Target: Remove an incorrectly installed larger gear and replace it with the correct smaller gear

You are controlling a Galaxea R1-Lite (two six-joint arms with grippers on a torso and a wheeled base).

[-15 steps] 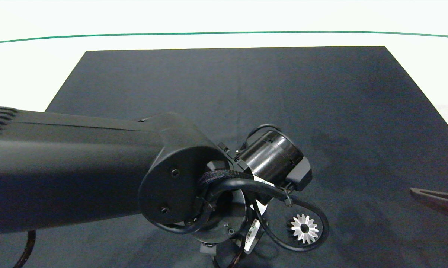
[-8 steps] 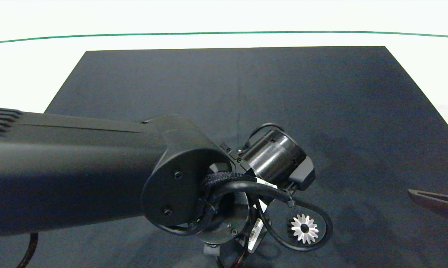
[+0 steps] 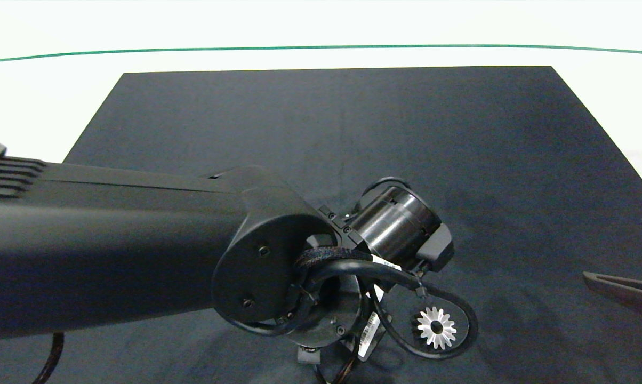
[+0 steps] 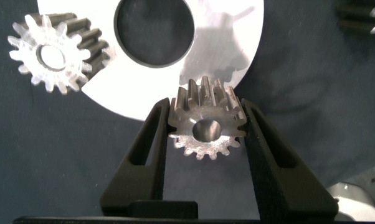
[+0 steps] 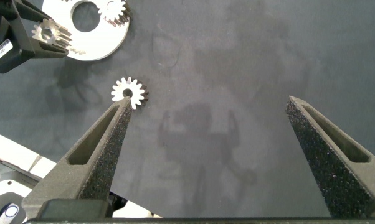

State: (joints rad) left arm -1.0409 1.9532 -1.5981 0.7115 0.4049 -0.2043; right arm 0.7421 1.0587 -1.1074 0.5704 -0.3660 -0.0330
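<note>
My left gripper (image 4: 204, 111) is shut on the smaller gear (image 4: 203, 127), a silver gear with short blunt teeth. It holds the gear at the near rim of a white round plate (image 4: 231, 43) with a large centre hole. The right wrist view shows the same gripper (image 5: 41, 32) and plate (image 5: 91, 37). The larger gear (image 3: 436, 328), star-toothed and shiny, lies flat on the dark mat (image 3: 353, 122) beside the left wrist, and appears again as the larger gear (image 5: 129, 92). My right gripper (image 5: 206, 102) hangs open above bare mat, to the right.
Another small gear (image 4: 50, 53) sits at the plate's edge. Part of a further gear (image 4: 365, 15) shows at the picture's corner. The left arm (image 3: 113, 245) covers the plate in the head view, with cables looping around the larger gear. White table (image 3: 33, 96) surrounds the mat.
The left arm and wrist have crept slightly to the right and nearer. The larger gear on the mat has stayed put. The right gripper has barely shifted.
</note>
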